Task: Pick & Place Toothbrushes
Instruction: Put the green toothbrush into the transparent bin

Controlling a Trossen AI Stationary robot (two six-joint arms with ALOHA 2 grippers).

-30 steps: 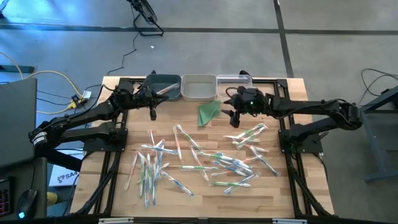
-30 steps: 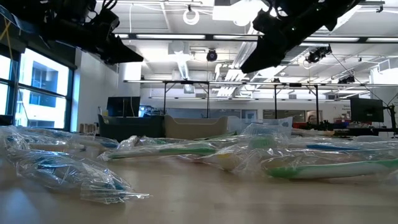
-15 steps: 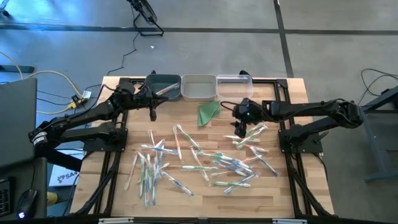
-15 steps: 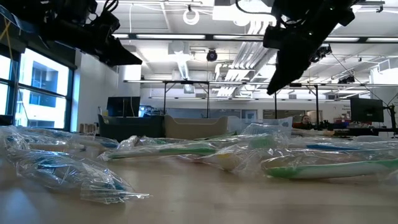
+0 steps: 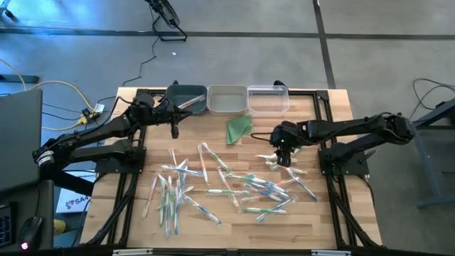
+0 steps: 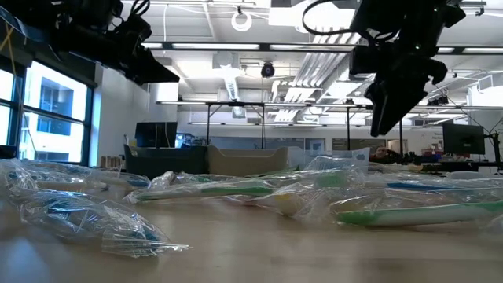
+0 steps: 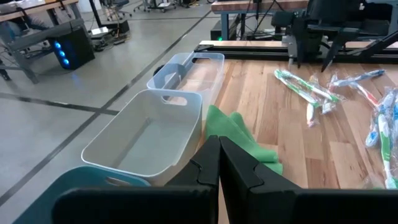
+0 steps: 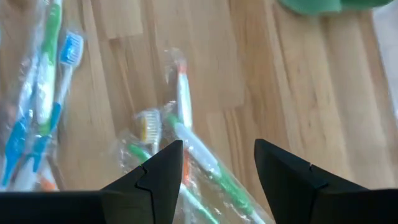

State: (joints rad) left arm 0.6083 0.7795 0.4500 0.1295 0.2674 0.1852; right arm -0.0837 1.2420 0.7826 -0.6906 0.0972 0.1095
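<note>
Toothbrushes: thin white and clear plastic toothbrushes (image 5: 234, 186) with green, blue and pink-orange accents, many in crinkly clear wrappers, lie scattered over the middle and near part of the table; none is held.
Right hand: the right hand (image 5: 283, 155) hangs fingers-down over the right-side cluster of toothbrushes, its two dark fingers (image 8: 155, 177) spread apart with nothing between them. Its wrist view looks down on a wrapped green brush and an orange one lying just beyond the gap. In the low view it hangs above the pile, clear of it (image 6: 391, 118).
Right arm: reaches in from the table's right edge, stretched nearly level toward the middle.
Left hand: the left hand (image 5: 174, 130) sits near the far left corner, just in front of the dark teal bin (image 5: 186, 99); its fingers (image 7: 211, 168) are pressed together, holding nothing.
Left arm: runs in from the left edge, bent, raised above the table.
Bins: beside the teal bin along the far edge stand a pale grey plastic bin (image 5: 227, 99) and a clear plastic bin (image 5: 268, 99), all three in a row.
Green cloth: a folded green triangle (image 5: 238, 129) lies just in front of the grey bin.
Table: light wooden planks (image 5: 213, 231) with a black frame.
Room: grey floor around the table with cables; the low view shows a large hall with ceiling lights, windows and benches.
</note>
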